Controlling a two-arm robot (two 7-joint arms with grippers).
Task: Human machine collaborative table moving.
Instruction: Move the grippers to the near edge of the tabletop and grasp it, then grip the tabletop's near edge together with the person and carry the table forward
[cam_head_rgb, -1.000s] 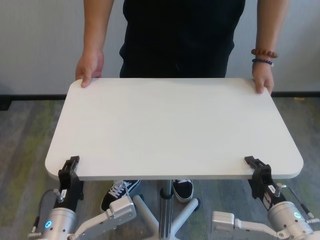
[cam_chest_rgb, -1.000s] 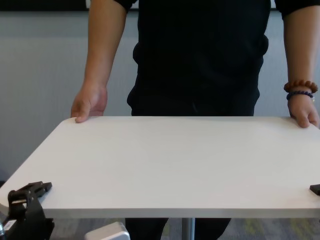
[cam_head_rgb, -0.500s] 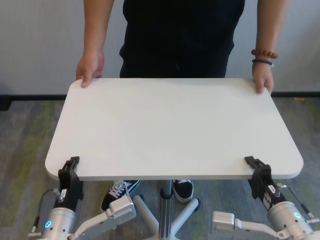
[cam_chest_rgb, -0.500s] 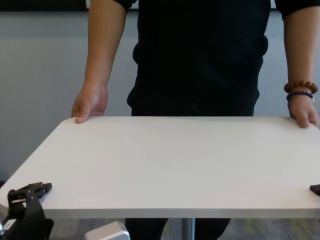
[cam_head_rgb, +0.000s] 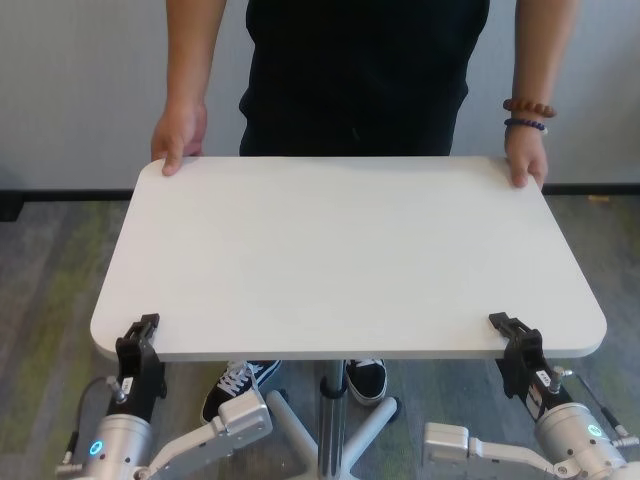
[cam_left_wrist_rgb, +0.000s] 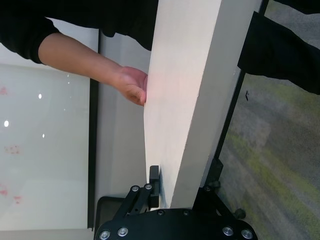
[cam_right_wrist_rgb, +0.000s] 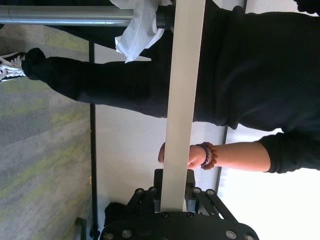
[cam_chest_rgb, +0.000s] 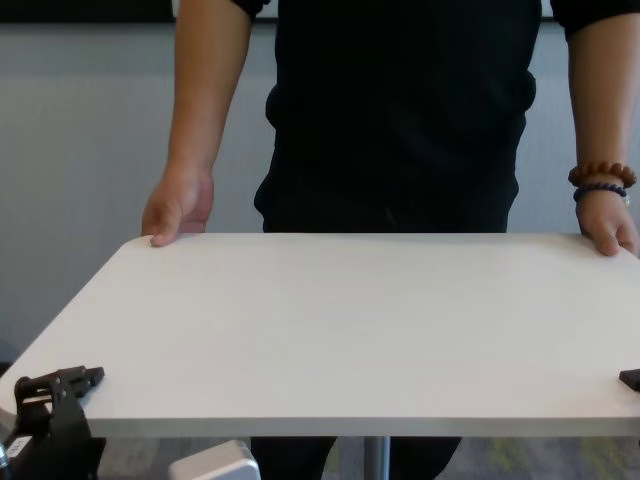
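Both grippers, L (cam_head_rgb: 141, 335) at 7 and R (cam_head_rgb: 514, 335) at 5, clamped on table (cam_head_rgb: 340, 250) edge; person (cam_head_rgb: 365, 70) grasps 12 side. Move slow, stay level w/ them.

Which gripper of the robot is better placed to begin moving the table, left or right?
Neither alone; both look ready. The left gripper is shut on the table's near left corner edge, the right gripper on the near right. The human holds both far corners. Probably both arms should move together.
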